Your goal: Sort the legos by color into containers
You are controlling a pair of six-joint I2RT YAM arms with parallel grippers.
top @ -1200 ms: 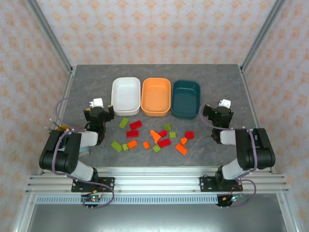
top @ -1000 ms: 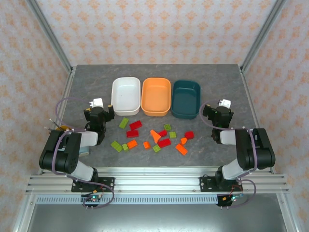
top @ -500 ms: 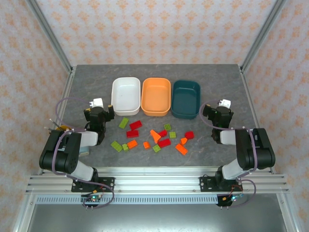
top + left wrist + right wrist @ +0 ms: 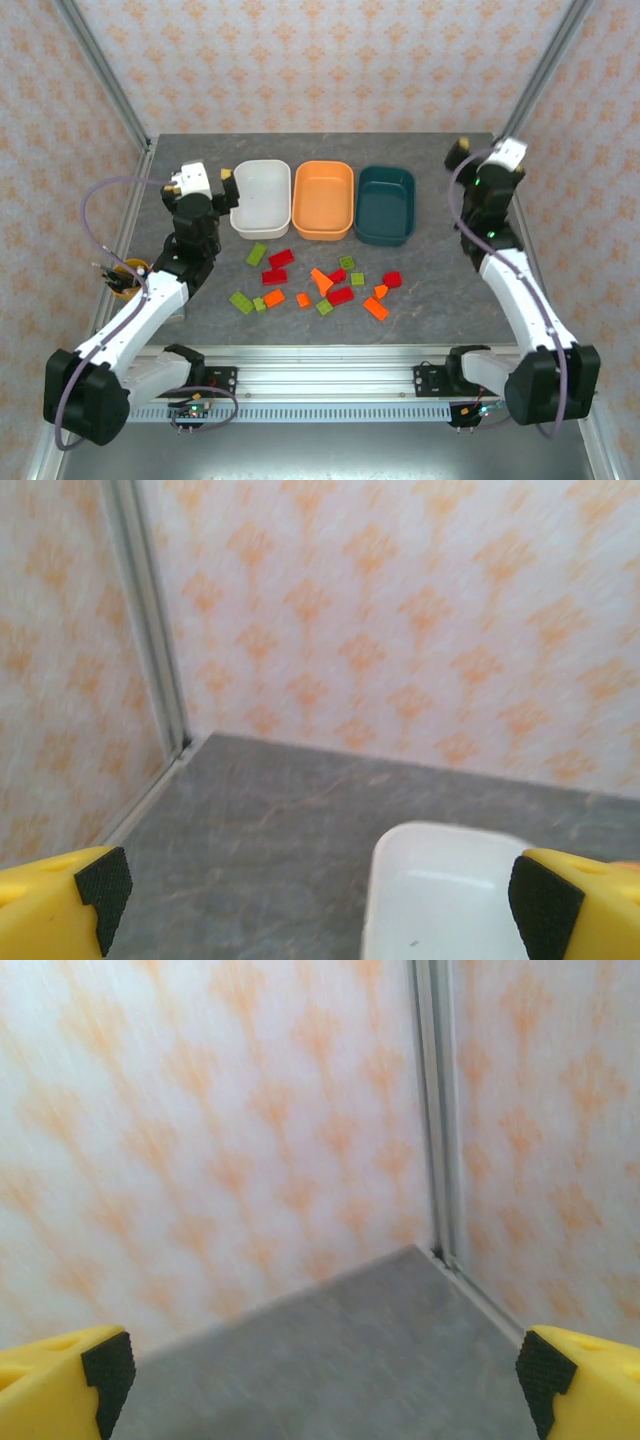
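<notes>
The small red, orange and light green studded plastic legos lie scattered loose on the grey stone-patterned table. They sit just in front of a row of three rounded-rectangular plastic containers: white, orange and dark teal, left to right. The left gripper hangs beside the white container's far left corner, its yellow, black-padded fingers spread wide and grasping nothing, while the right gripper hangs near the table's far right corner, beyond the teal container, likewise spread and empty, facing the orange-patterned wall.
</notes>
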